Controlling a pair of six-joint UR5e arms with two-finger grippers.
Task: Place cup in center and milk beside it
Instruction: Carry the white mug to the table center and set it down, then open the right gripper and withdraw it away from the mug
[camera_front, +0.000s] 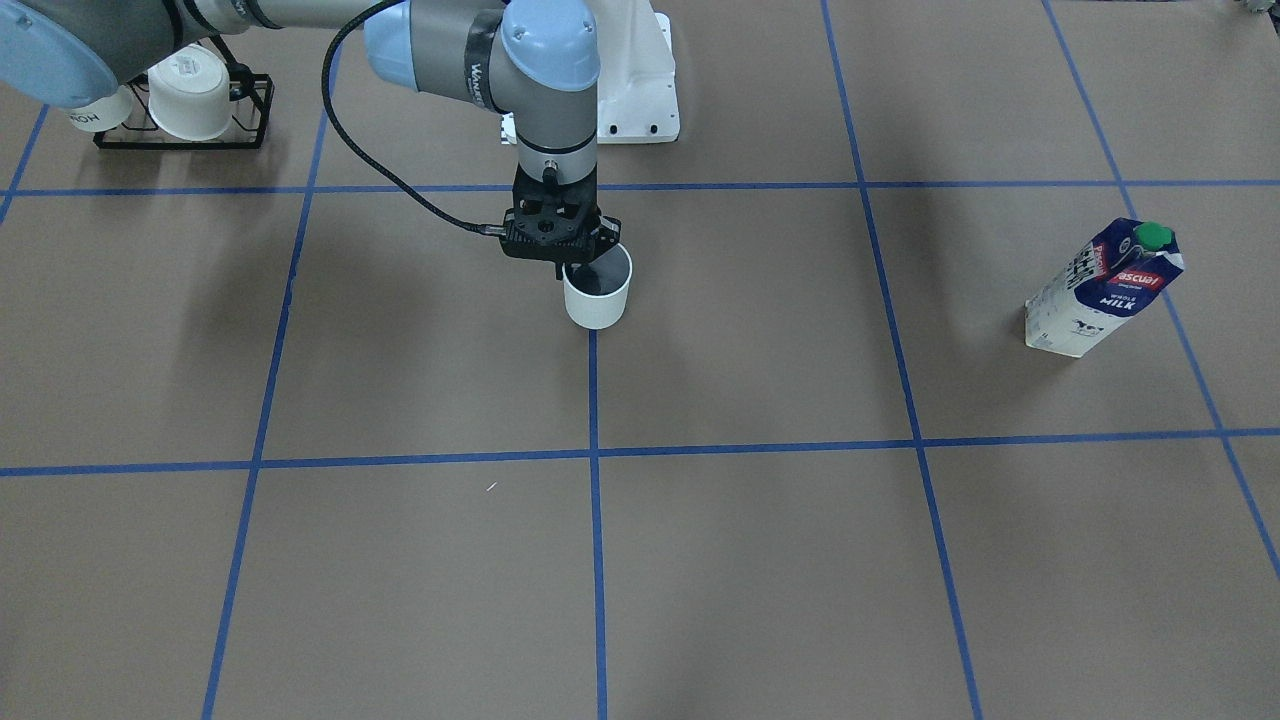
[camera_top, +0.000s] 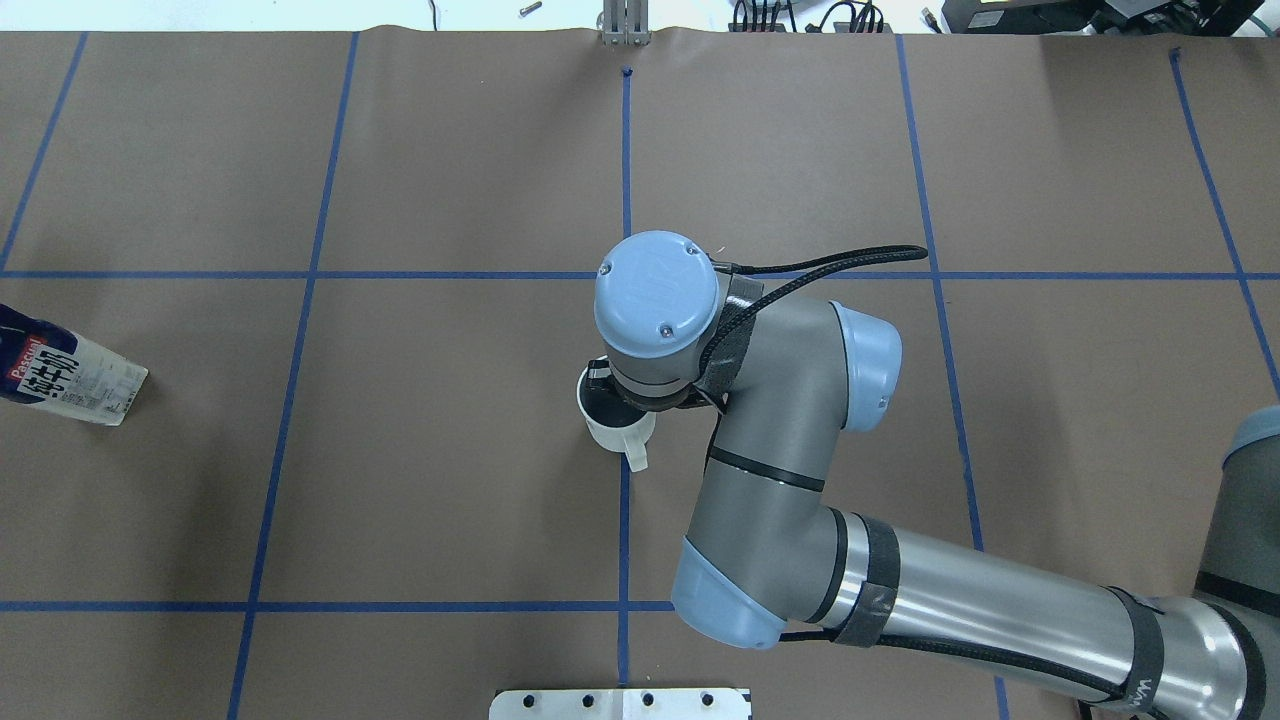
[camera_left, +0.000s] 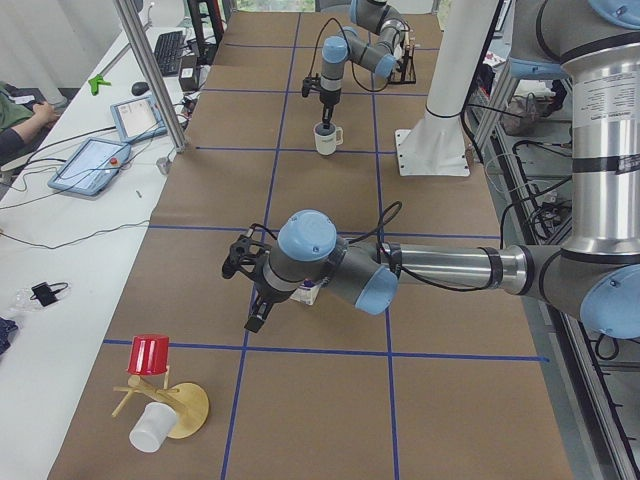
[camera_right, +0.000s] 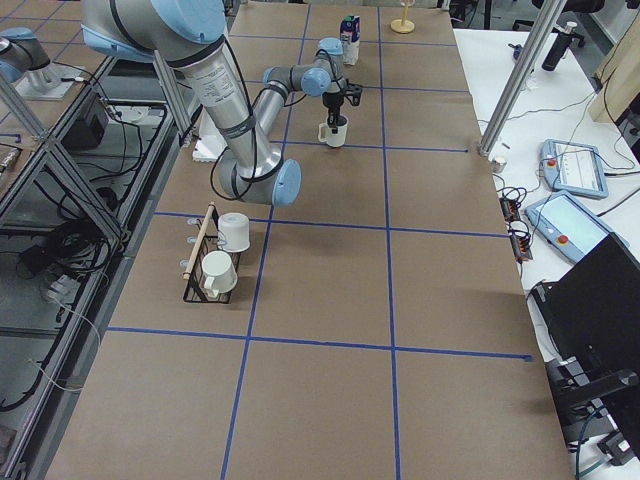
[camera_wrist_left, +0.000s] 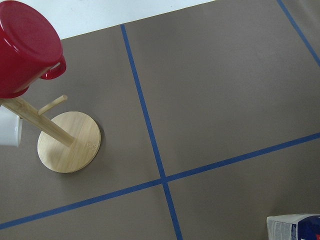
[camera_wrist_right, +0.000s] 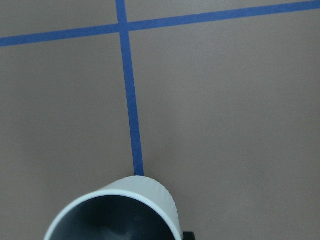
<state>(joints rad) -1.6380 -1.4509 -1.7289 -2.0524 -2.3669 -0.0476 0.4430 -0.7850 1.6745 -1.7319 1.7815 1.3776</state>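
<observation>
The cup (camera_front: 598, 292) is a plain white mug with a dark inside. It stands on the tape line that splits the center (camera_front: 450, 330), with its handle toward the robot (camera_top: 637, 458). My right gripper (camera_front: 583, 262) comes straight down and is shut on the cup's rim. The right wrist view shows the rim (camera_wrist_right: 125, 200) close below. The milk (camera_front: 1105, 290) stands upright, alone, in the second rectangle over on my left (camera_top: 62, 372). My left gripper (camera_left: 256, 316) hovers near the milk. It shows only in the exterior left view, so I cannot tell its state.
A black rack with white cups (camera_front: 190, 100) stands behind my right arm. A wooden mug tree (camera_wrist_left: 70, 142) holds a red cup (camera_left: 150, 355) at the table's left end. The white base plate (camera_front: 640, 90) is at the robot's side.
</observation>
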